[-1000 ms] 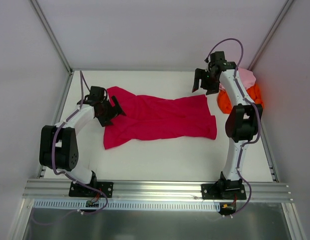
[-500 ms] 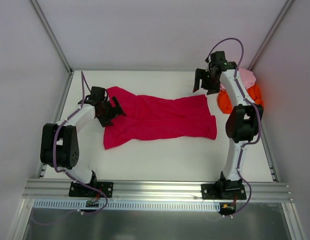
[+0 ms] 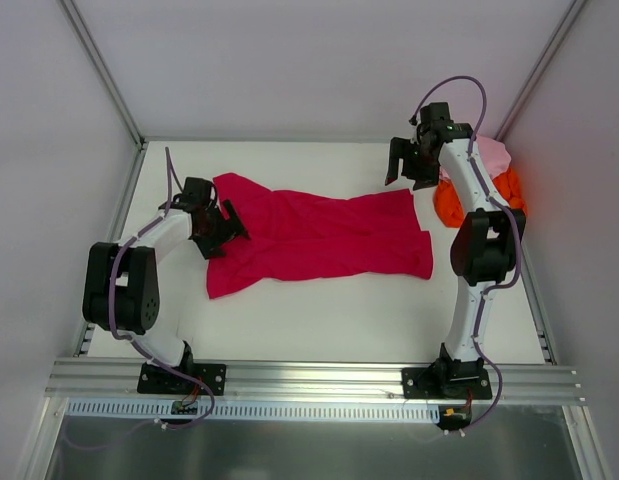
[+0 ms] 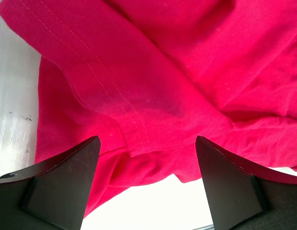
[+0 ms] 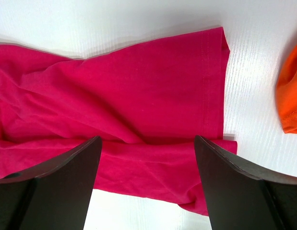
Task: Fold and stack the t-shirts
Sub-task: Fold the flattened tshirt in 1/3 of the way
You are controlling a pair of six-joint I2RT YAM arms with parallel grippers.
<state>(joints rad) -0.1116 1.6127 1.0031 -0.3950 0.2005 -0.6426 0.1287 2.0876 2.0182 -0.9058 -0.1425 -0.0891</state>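
Observation:
The crimson-magenta t-shirt (image 3: pixel 319 235) lies spread lengthwise across the middle of the white table, creased and partly folded over on itself. My left gripper (image 3: pixel 227 222) is low over its left end and open. In the left wrist view a stitched hem fold of the shirt (image 4: pixel 134 124) lies just beyond that gripper (image 4: pixel 146 143). My right gripper (image 3: pixel 407 168) hangs open above the shirt's far right corner. The right wrist view shows the hem (image 5: pixel 213 91) beyond that gripper (image 5: pixel 147 141). The pale pink t-shirt (image 3: pixel 492 153) and the bright orange t-shirt (image 3: pixel 511 190) are heaped at the back right, behind the right arm.
Bare white table (image 3: pixel 319 325) lies in front of the shirt. An aluminium rail (image 3: pixel 309 378) carrying both arm bases runs along the near edge. Grey walls and slanted frame posts (image 3: pixel 104 75) close in the sides. An edge of the orange cloth (image 5: pixel 291 91) shows right of the hem.
The left arm has shifted slightly, bringing its gripper a little closer in over the shirt's left end. The right arm and the shirts have not moved.

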